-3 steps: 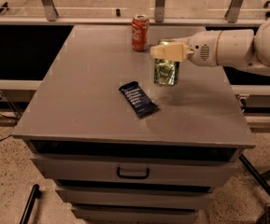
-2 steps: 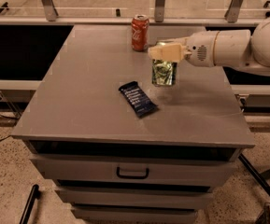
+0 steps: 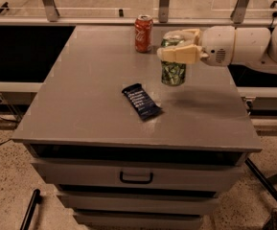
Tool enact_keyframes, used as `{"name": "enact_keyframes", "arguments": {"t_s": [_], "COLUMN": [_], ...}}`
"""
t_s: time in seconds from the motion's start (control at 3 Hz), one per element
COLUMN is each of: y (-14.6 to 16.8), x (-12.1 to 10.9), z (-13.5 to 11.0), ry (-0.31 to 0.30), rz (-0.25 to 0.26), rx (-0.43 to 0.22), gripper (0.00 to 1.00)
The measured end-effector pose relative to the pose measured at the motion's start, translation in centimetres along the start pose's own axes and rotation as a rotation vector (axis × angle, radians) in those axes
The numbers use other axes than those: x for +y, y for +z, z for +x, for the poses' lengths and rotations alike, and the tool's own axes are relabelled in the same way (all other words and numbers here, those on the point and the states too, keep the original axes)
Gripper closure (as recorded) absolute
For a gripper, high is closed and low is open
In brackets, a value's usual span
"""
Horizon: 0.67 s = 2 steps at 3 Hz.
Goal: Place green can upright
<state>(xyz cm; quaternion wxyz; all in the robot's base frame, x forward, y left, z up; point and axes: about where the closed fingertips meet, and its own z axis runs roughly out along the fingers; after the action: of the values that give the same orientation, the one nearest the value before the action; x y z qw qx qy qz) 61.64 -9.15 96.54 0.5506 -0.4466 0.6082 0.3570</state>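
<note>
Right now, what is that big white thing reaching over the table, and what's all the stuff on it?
That white thing is a robot's arm, coming in from the right. At its end is the gripper, a hand with two fingers. It is closed around the top of a green can and holds it upright, above the tabletop. The picture comes from one camera looking down at the grey table, which has drawers underneath. On top are a red can, standing near the back edge, and a dark snack bar, lying flat near the middle. Nothing else is held.
</note>
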Motion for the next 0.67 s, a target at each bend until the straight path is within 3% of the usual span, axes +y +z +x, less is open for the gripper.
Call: {"name": "enact_keyframes", "arguments": {"t_s": [0.33, 0.67], "y": [-0.51, -0.25], "x": [1.28, 1.57], "z": [-0.64, -0.74], "ry": [-0.206, -0.308], "rz": [-0.058, -0.068], "rx": [-0.015, -0.019], "gripper": [1.0, 1.0]}}
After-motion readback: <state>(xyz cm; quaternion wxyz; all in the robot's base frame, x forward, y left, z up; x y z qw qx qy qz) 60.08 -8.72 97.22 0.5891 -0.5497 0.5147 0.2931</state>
